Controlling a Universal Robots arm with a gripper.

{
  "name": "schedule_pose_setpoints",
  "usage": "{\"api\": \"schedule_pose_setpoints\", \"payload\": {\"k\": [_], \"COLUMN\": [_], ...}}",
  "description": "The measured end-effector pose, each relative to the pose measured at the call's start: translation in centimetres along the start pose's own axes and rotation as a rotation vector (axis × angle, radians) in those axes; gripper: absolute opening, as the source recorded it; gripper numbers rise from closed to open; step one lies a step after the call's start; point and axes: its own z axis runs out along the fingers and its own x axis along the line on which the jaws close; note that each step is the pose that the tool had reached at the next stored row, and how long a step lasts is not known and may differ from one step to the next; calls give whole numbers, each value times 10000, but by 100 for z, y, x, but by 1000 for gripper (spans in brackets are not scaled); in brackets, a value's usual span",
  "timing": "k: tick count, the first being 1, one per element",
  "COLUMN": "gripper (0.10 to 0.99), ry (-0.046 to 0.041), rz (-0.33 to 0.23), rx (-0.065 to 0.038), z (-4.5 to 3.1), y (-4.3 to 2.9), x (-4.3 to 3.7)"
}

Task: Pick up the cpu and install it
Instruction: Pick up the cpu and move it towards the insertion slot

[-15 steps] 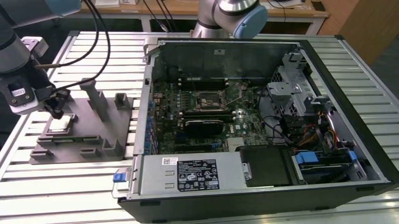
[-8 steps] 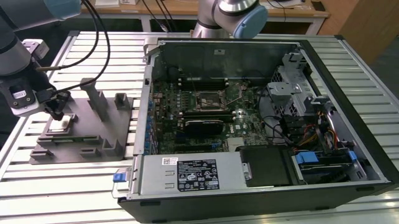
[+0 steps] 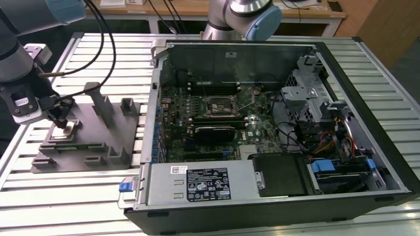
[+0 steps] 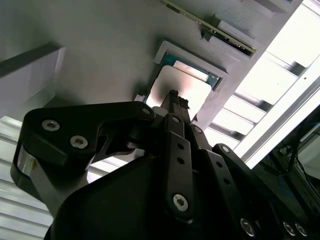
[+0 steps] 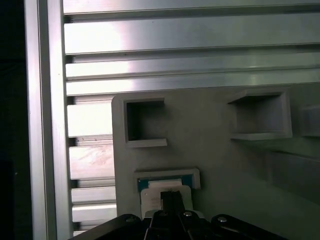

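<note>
The robot arm (image 3: 15,54) is at the exterior view's left, & its gripper (image 3: 60,119) points down over the grey fixture (image 3: 92,150). The fixture lies on the tabletop (image 3: 78,201), which is made of shiny metal slats. The cpu (image 3: 66,130) lies flat in a small square pocket of the fixture, near the fixture's edge on the exterior view's left. It's a little pale silver square. The fingers are pinched tight together w/ nothing between them, & their tips are right over the middle of the cpu's top. In the second wrist view the gripper (image 4: 173,99) tip sits against the bright cpu (image 4: 194,95), but I can't tell if it really touches or is just above. A thin green-blue edge shows along one side of the cpu. In the first wrist view the gripper (image 5: 170,196) hides the middle of the cpu (image 5: 150,196), & two more pockets w/ low walls are further off on the fixture (image 5: 210,150). Tall posts (image 3: 98,101) stand up on the fixture. The big black pc case (image 3: 262,221) lies open at the exterior view's right, just beside the fixture. Inside is a green board (image 3: 172,105) w/ a square socket (image 3: 220,104), well apart from the cpu. A 2nd arm (image 3: 246,17) w/ a blue cap is behind the case.
</note>
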Motion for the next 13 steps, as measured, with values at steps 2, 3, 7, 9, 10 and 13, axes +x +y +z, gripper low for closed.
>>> {"api": "schedule_pose_setpoints", "payload": {"k": [2,3,7,9,10,13], "gripper": [106,106,106,106,106,106], "ry": [-1,1,-1,2,2,1], "rz": [0,1,0,0,0,0], "rx": [-1,1,-1,1,1,1], "z": [6,7,19,19,18,20], "y": [-1,-1,-2,-3,-3,-3], "x": [5,9,21,23,23,24]}}
